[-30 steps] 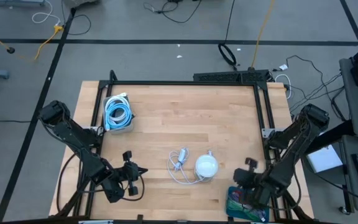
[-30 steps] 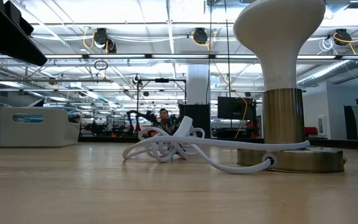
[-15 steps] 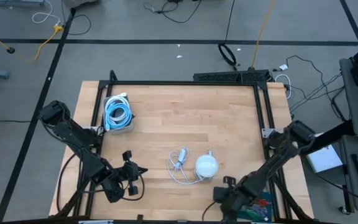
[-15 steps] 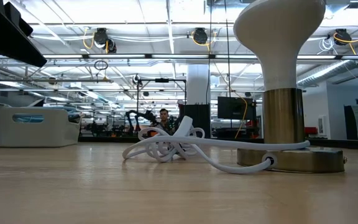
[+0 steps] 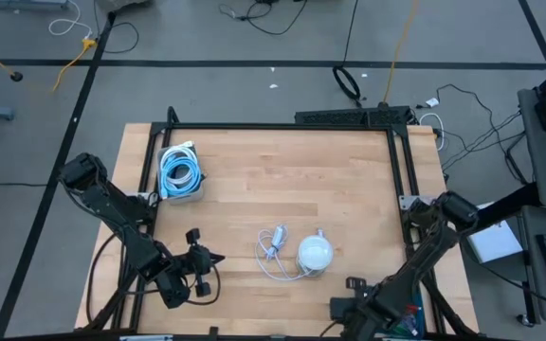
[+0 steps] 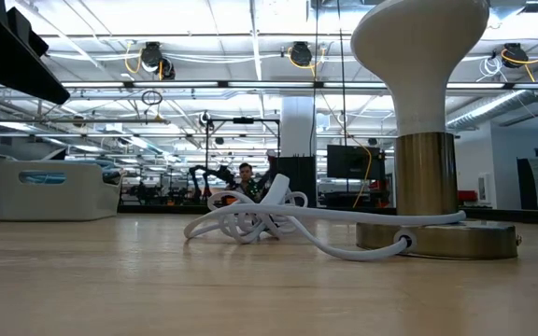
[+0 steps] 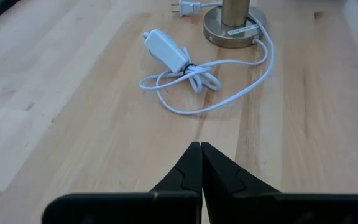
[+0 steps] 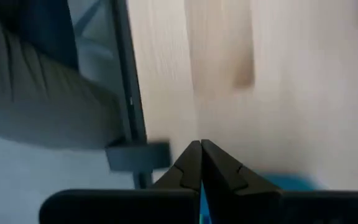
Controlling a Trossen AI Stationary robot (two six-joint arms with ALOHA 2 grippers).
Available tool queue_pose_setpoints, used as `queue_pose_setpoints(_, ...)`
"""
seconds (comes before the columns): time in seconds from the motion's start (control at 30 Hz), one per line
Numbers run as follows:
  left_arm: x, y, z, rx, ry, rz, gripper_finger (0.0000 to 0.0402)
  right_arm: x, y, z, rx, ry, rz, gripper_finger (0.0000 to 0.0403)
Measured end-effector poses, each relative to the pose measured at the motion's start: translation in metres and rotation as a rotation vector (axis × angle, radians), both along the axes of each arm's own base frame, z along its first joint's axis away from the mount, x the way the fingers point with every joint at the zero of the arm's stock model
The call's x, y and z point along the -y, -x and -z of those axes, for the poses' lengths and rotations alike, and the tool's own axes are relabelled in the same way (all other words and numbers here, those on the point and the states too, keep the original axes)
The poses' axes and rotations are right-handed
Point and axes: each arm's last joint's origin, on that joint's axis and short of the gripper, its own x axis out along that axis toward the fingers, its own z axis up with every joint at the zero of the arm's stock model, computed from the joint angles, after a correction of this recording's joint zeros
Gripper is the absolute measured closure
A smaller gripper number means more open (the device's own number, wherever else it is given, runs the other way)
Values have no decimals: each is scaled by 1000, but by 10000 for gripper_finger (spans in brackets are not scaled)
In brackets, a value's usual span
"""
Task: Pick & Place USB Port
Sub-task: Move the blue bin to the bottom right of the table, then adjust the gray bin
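So both arms sit low at the near edge of the counter [image 5: 282, 180]. The left pincer [image 5: 207, 265] is pressed shut with nothing in it, resting near the front-left corner, and the right pincer [image 5: 341, 308] is closed tight too, at the front-right edge.

Just past them is the white lamp [image 5: 314, 252] with its cord [image 5: 273, 254] bundled beside it — touching the base. The left wrist view shows the cord's inline switch and plug.

Farther back, at the left edge, sits the grey bin [image 5: 180, 172] holding a coiled blue-white cable [image 5: 179, 170] — can't tell a USB port from it.
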Motion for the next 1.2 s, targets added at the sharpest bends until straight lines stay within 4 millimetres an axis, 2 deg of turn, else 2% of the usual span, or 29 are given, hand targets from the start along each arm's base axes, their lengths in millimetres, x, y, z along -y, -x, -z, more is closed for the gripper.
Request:
queue_pose_setpoints(0.1,-1,-1,-2,50,-64,-26,401,-1,-7,-27,213,75,-71,403)
queue_pose_setpoints(0.17,-4,-3,-7,118,-168,-45,401,-2,-14,-54,418,142,-136,403)
queue_pose_setpoints(0.23,-15,-8,-20,185,-290,-101,401,-2,-17,-80,618,257,-206,403)
queue_pose_setpoints(0.3,-34,-17,-36,216,-343,-189,401,-5,-18,-104,808,383,-258,403)
queue_pose_setpoints(0.37,-63,-28,-49,193,-313,-258,401,-4,-15,-124,952,536,-283,403)
queue_pose_setpoints(0.43,-95,-38,-57,159,-243,-324,401,-4,-12,-140,1041,668,-287,403)
queue_pose_setpoints(0.5,-123,-43,-59,116,-211,-402,401,-3,-11,-146,1061,802,-299,403)
queue_pose_setpoints(0.63,-174,-48,-57,32,-151,-535,401,3,-17,-141,1017,961,-285,403)
queue_pose_setpoints(0.73,-199,-50,-44,-40,-30,-537,401,12,-24,-124,972,1000,-288,403)
queue_pose_setpoints(0.8,-204,-50,-29,-97,12,-519,402,18,-27,-107,934,1021,-294,403)
queue_pose_setpoints(1.0,-207,-37,14,-212,-75,-588,402,40,-36,-64,853,1071,-280,403)
queue_pose_setpoints(1.2,-209,-25,35,-247,-88,-618,402,51,-46,-53,853,1035,-257,403)
